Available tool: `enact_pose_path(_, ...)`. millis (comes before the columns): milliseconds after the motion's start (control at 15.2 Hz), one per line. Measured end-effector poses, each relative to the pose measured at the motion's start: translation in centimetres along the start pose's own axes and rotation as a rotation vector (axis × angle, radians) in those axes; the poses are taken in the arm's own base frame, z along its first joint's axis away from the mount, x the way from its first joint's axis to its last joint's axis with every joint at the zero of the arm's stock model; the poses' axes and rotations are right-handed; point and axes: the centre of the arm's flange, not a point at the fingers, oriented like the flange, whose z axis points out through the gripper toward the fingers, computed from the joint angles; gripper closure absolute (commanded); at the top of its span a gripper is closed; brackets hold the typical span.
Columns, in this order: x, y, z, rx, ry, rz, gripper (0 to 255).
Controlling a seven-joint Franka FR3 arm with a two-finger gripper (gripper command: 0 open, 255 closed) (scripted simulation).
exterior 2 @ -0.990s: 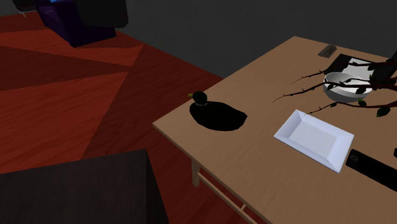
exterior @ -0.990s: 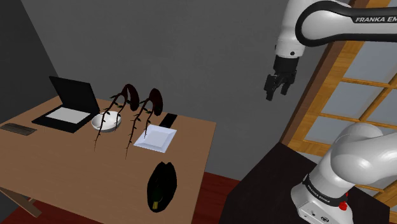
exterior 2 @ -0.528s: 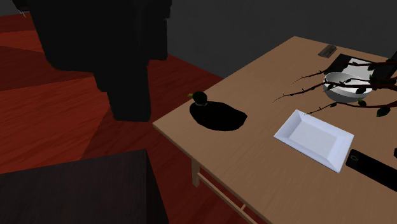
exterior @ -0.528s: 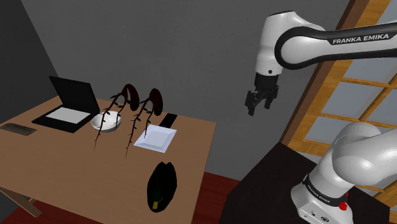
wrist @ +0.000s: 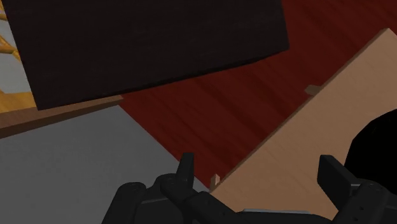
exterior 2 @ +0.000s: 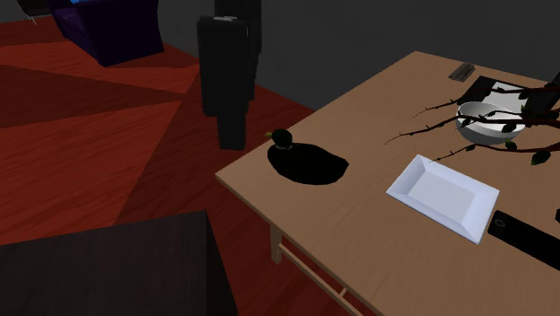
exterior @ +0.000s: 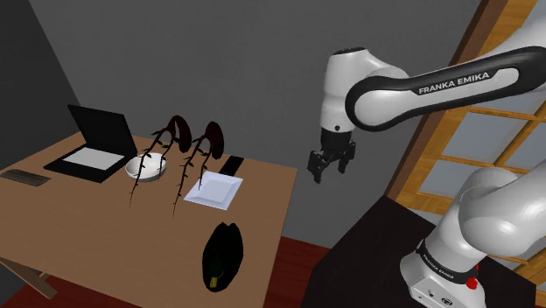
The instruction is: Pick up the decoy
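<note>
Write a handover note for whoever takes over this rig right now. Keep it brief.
Gripper: open and holding nothing. It hangs in the air near the edge of the table that faces the stand, well above the tabletop.
Decoy: a dark duck lying on the table close to that edge, apart from the white plate and untouched.
Done: nothing gripped yet.
Left: bring the gripper over the decoy, lower it, close on the body, and lift.
</note>
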Motion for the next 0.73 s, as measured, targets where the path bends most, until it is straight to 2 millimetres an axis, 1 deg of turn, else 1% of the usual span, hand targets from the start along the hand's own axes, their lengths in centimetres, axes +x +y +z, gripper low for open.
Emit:
enact_pose_path(132,0.2,-2.5,1.4,0.0,0.0,0.006,0)
enact_pose_path(198,0.8,-3.5,2.0,0.0,0.0,0.01,0)
enact_pose_path(264,0.8,-4.3,2.8,0.0,0.0,0.014,0)
enact_pose_path(396,1.0,-6.8,4.2,-0.001,0.0,0.019,0)
enact_pose_path(462,1.6,-8.0,4.9,0.0,0.0,0.023,0)
enact_pose_path(528,1.7,-8.8,5.9,-0.001,-0.001,0.027,0)
enact_pose_path(594,1.7,-9.6,6.6,-0.001,-0.001,0.03,0)
enact_pose_path(726,2.4,-12.2,7.6,-0.001,0.0,0.036,0)
